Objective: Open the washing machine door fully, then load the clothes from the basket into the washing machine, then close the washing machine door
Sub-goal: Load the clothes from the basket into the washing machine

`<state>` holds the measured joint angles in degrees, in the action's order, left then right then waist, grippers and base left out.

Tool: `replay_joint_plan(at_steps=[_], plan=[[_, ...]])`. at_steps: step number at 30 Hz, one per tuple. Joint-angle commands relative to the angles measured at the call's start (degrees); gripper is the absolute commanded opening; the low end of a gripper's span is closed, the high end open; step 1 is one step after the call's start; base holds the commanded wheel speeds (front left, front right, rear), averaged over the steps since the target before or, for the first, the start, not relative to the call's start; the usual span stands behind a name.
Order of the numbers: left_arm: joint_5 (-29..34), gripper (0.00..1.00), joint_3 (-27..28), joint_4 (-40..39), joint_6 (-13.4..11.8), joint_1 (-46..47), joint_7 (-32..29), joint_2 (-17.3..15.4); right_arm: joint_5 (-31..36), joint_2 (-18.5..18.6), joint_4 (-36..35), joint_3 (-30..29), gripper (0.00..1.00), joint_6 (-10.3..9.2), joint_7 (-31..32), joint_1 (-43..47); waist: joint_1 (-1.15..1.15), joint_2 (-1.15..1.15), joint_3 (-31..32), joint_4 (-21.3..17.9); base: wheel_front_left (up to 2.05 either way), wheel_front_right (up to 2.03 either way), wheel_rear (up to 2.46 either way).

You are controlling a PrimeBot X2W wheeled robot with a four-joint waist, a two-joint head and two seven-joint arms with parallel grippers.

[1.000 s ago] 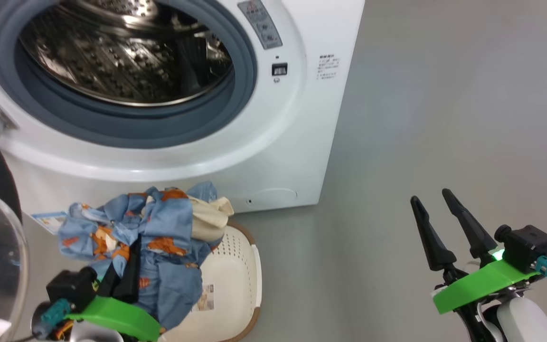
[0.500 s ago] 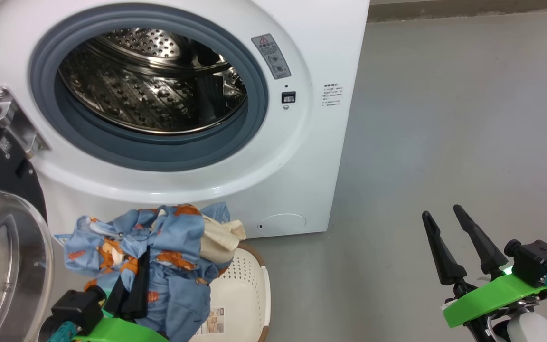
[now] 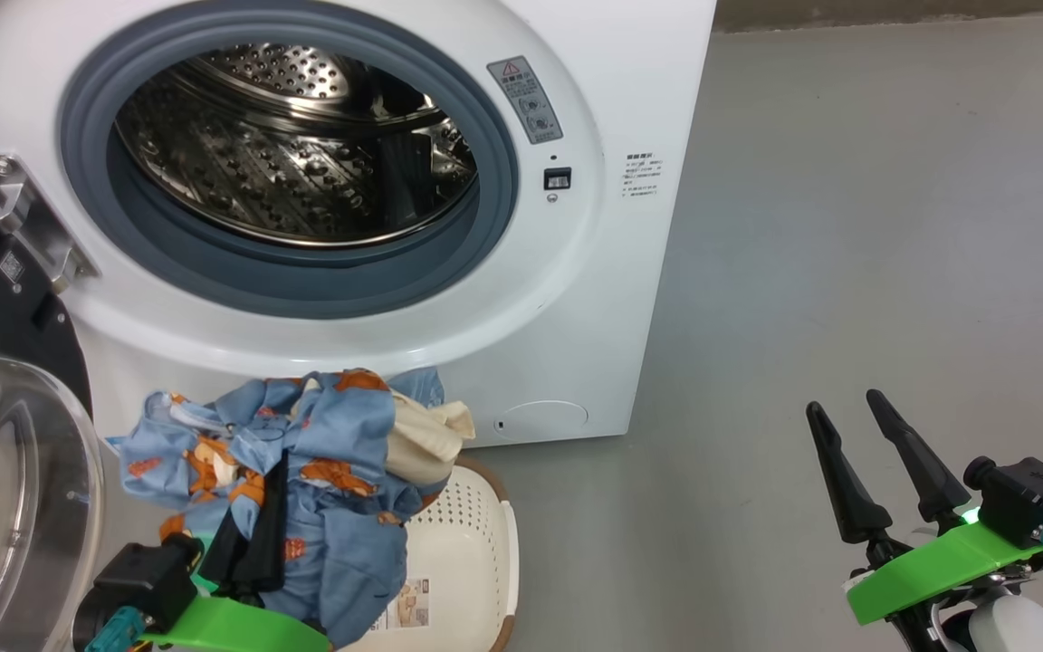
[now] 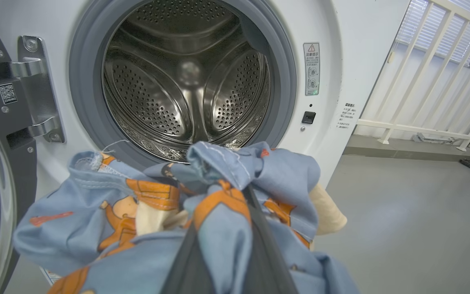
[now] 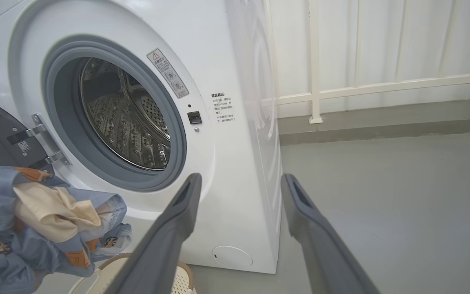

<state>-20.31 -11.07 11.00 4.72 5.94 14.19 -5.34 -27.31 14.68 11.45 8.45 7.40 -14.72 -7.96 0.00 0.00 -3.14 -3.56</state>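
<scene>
At far left the washing machine door (image 3: 5, 489) stands wide open on its hinge (image 3: 28, 222), its glass bowl just beside the left gripper (image 3: 263, 493), whose jaws are clenched on the clothes (image 3: 340, 444). The blue printed bundle hangs above the basket (image 3: 467, 534), near the lower gasket (image 3: 304, 290), likely so it can go straight into the washing machine (image 3: 594, 299). Whether any cloth lies in the basket is hard to tell. The steel drum (image 3: 295, 154) looks empty; the gasket lip is the one obstacle ahead. Far right, the right gripper (image 3: 844, 405) hovers over bare floor (image 3: 847, 226), jaws released.
</scene>
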Motion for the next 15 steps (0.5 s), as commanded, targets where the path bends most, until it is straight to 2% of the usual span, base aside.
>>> replay_joint_plan(at_steps=[1,8,15], plan=[[-0.06,0.00,1.82,-2.00,-0.65,1.22,0.21,-0.72,0.04,0.99,-1.55,0.88,1.00,0.09,-0.28,0.39,0.00,0.00,-0.05,0.02,0.00,0.00,0.00],[0.55,0.00,1.45,-3.11,-1.01,4.44,0.29,-0.85,0.06,1.12,-1.60,0.91,1.00,0.09,-0.28,0.10,0.00,0.00,-0.74,0.05,0.00,0.00,0.00],[1.34,0.00,1.59,-2.41,-1.29,11.62,-0.87,-1.88,0.10,1.11,-2.10,1.28,1.00,0.09,-0.28,-0.75,0.00,0.00,-3.17,-0.43,0.00,0.00,0.00]])
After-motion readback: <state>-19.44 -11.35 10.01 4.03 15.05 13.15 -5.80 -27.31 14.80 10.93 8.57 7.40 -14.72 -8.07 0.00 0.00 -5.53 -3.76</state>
